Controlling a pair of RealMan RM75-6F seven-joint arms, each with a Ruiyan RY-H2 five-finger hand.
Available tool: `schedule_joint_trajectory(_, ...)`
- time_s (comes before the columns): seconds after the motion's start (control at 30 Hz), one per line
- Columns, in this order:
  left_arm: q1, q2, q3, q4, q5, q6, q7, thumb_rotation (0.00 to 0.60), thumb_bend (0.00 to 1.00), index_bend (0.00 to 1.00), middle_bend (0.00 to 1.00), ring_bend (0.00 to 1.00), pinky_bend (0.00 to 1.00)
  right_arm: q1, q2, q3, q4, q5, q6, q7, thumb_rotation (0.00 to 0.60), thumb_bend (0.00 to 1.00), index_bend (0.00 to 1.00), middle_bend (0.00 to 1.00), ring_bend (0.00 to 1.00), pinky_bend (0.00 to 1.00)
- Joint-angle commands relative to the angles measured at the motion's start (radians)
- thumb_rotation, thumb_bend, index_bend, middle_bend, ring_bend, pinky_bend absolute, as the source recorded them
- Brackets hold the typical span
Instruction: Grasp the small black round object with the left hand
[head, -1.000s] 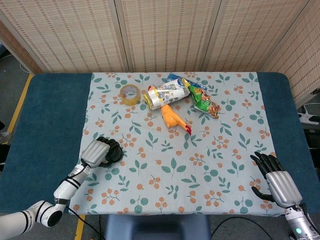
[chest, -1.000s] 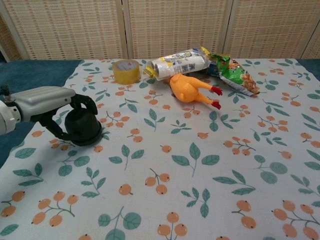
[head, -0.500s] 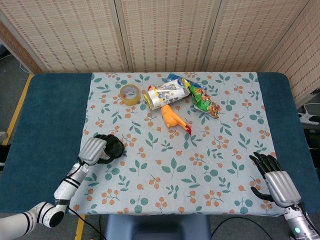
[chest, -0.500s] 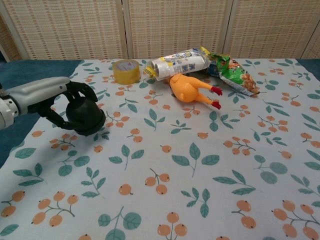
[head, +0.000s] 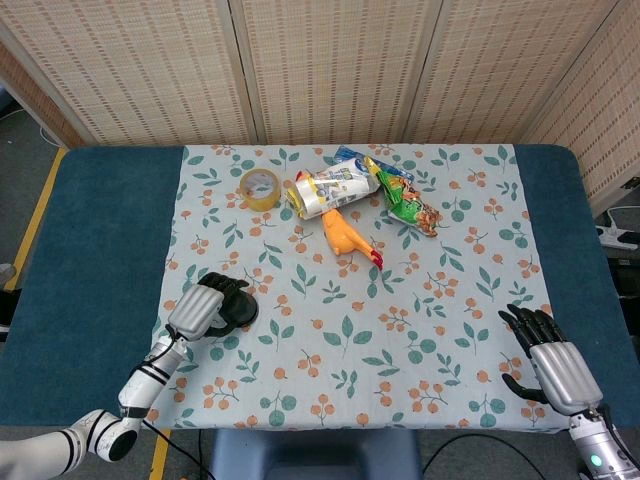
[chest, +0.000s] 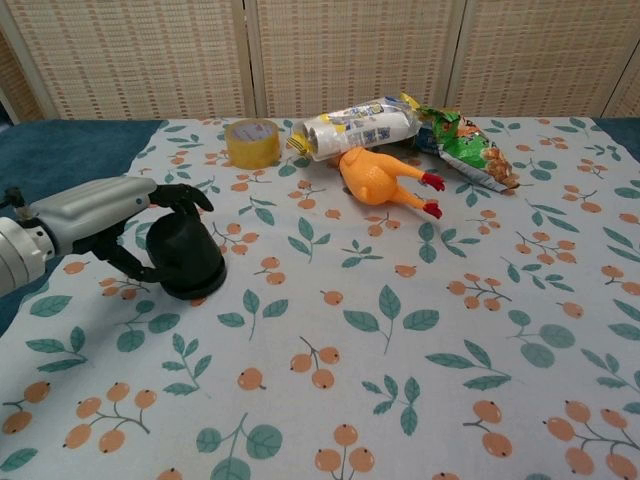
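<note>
White tablecloth (head: 470, 300) with teal leaves and orange berries on a dark blue table (head: 90, 250); orange rubber chicken (head: 345, 238); tan tape roll (head: 259, 188); black round object (chest: 188, 258)

Across the top centre of the head view, a tape roll (head: 259, 188), a printed packet (head: 335, 189), a rubber chicken (head: 347, 238) and a snack bag (head: 408, 203) crowd together. The floral tablecloth (head: 400, 350) lies bare across the centre and lower right.

the head view looks steeply down from high, taking in the whole counter (head: 100, 250). the chest view sits low and near, facing across it. both share the floral cloth (chest: 400, 300).
</note>
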Motion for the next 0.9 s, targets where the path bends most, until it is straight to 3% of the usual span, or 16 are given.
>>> schedule_joint_trajectory(0.03, -0.006, 0.017, 0.01, -0.004, 0.019, -0.023, 0.122, 0.6, 0.4, 0.01, 0.01, 0.08, 0.16, 0.003, -0.001, -0.001, -0.001, 0.002, -0.006, -0.003, 0.6, 0.2, 0.0, 0.0, 0.0, 0.0)
schedule_joint_trajectory(0.2, -0.011, 0.037, 0.004, -0.036, -0.015, -0.064, 0.142, 0.6, 0.38, 0.0, 0.0, 0.03, 0.15, -0.001, 0.001, -0.001, -0.004, -0.001, 0.002, -0.002, 0.6, 0.2, 0.0, 0.0, 0.0, 0.0)
schedule_joint_trajectory(0.27, -0.012, 0.041, -0.003, -0.039, -0.013, -0.054, 0.147, 0.6, 0.37, 0.01, 0.03, 0.1, 0.15, -0.001, 0.002, 0.0, -0.003, 0.001, 0.003, 0.0, 0.6, 0.2, 0.0, 0.0, 0.0, 0.0)
schedule_joint_trajectory(0.33, -0.012, 0.048, -0.005, -0.045, -0.016, -0.055, 0.149, 0.6, 0.37, 0.04, 0.14, 0.2, 0.18, -0.001, 0.001, 0.002, -0.002, 0.004, 0.003, 0.0, 0.6, 0.2, 0.0, 0.0, 0.0, 0.0)
schedule_joint_trajectory(0.4, -0.016, 0.06, -0.004, -0.058, -0.025, -0.076, 0.143, 0.6, 0.38, 0.08, 0.2, 0.23, 0.19, -0.002, 0.001, 0.002, -0.003, 0.004, 0.004, -0.001, 0.6, 0.2, 0.0, 0.0, 0.0, 0.0)
schedule_joint_trajectory(0.57, -0.024, 0.048, -0.009, -0.034, -0.03, -0.086, 0.142, 0.6, 0.37, 0.1, 0.12, 0.16, 0.17, -0.001, 0.0, 0.0, -0.005, 0.001, 0.003, -0.004, 0.6, 0.2, 0.0, 0.0, 0.0, 0.0)
schedule_joint_trajectory(0.9, -0.046, 0.046, -0.019, -0.024, -0.049, -0.127, 0.135, 0.6, 0.37, 0.12, 0.12, 0.12, 0.15, -0.004, 0.002, 0.002, -0.004, 0.003, 0.01, 0.0, 0.6, 0.2, 0.0, 0.0, 0.0, 0.0)
